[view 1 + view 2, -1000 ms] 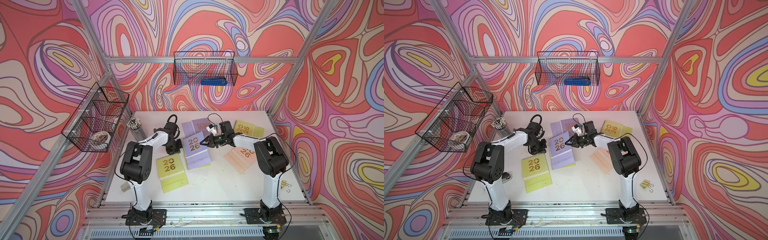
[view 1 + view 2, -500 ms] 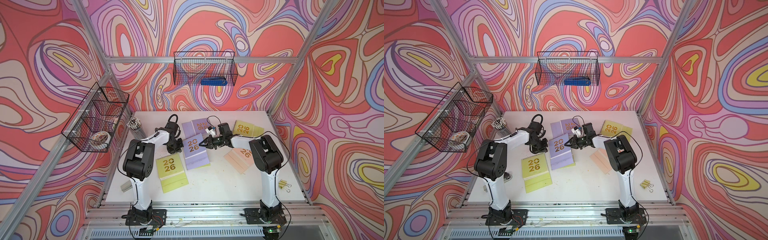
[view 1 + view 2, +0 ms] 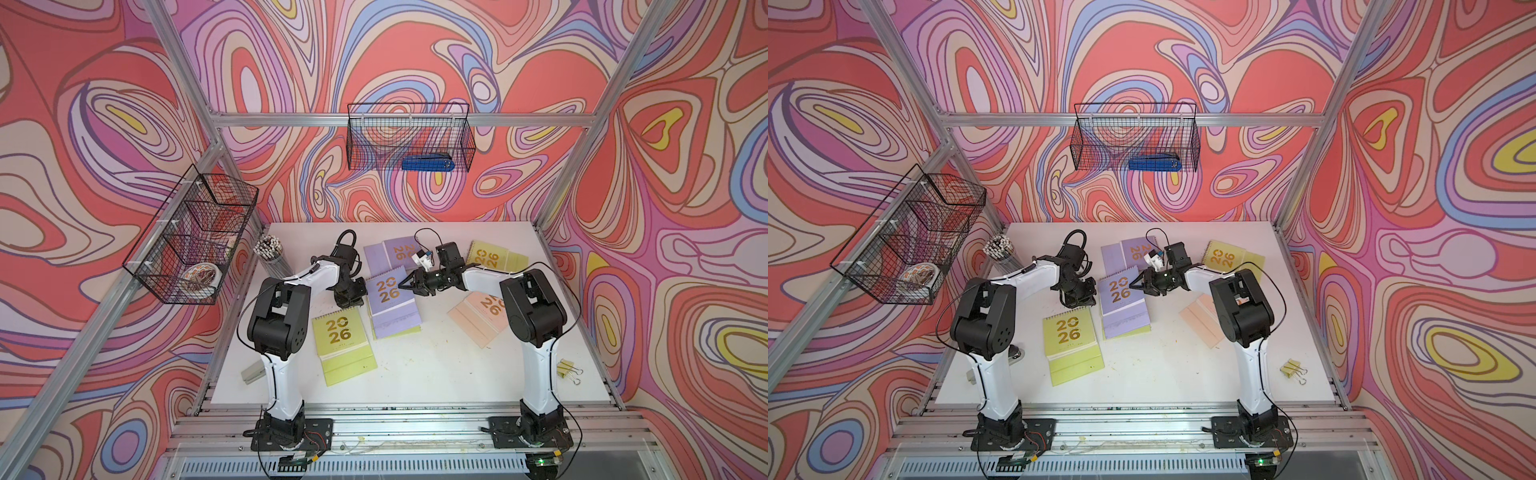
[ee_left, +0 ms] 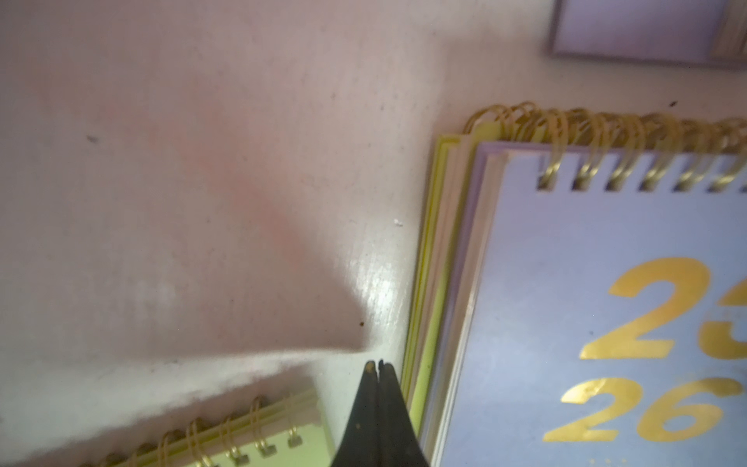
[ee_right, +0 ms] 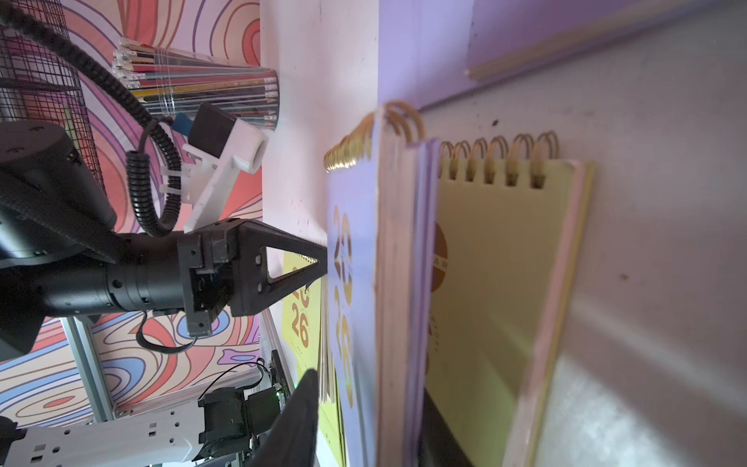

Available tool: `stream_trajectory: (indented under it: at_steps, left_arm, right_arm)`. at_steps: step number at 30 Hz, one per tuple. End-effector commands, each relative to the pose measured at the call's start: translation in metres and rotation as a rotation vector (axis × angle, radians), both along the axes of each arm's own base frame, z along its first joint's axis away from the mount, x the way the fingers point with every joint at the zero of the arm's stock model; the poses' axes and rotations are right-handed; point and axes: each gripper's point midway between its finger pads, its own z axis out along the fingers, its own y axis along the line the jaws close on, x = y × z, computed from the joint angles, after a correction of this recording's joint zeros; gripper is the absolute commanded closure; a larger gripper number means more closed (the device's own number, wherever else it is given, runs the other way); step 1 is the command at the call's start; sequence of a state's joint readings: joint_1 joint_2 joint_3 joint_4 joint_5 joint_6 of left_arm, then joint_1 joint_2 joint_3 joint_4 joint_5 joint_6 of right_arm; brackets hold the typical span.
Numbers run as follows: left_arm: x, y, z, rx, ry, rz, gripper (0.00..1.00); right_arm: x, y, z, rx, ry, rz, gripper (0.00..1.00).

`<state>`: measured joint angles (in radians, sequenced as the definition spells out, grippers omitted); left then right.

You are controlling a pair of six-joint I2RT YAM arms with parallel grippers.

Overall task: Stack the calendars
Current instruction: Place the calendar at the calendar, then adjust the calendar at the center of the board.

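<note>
A lilac calendar lies on a yellow-green one at mid-table. My left gripper is shut and empty, with its tip against the stack's left edge. My right gripper stands open at the stack's right edge. One of its fingers is over the lilac cover and the other is under the lilac calendar, whose edge sits raised off the yellow-green one. Lying apart are a second lilac calendar, a yellow-green one at the back right, a peach one and a yellow-green one in front.
A clear cup of pencils stands at the back left of the table. Yellow binder clips lie near the front right edge. Wire baskets hang on the left wall and on the back wall, which holds a blue stapler.
The right gripper's jaws have parted at the lilac calendar's edge, and the right arm has drawn a little toward the stack. The left gripper stays shut at the stack's left edge.
</note>
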<state>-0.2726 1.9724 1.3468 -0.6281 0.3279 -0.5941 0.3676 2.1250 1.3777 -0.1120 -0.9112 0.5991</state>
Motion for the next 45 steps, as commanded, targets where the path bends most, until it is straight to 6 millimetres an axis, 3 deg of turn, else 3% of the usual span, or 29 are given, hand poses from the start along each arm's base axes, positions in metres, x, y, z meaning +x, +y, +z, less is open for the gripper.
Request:
stream_trajectory:
  at_steps: [1,9,30,39,45]
  left_arm:
    - [0.007,0.0,0.001,-0.006,-0.009,-0.005,1.0]
    - [0.008,0.001,0.001,0.002,-0.008,-0.009,1.0]
    - [0.016,-0.001,-0.007,0.016,0.017,-0.036,1.0]
    - [0.019,-0.012,-0.008,-0.025,0.025,-0.067,1.0]
    - [0.019,-0.027,-0.007,-0.064,0.025,-0.096,1.0]
  right_arm:
    - [0.005,-0.003,-0.005,-0.038,-0.015,-0.001,0.57]
    - [0.006,-0.01,-0.01,-0.099,-0.003,-0.025,0.37]
    - [0.001,-0.018,-0.006,-0.167,-0.026,-0.014,0.3]
    - [0.007,-0.037,-0.001,-0.258,-0.049,-0.123,0.12]
    - [0.006,-0.052,-0.004,-0.301,-0.037,-0.185,0.09]
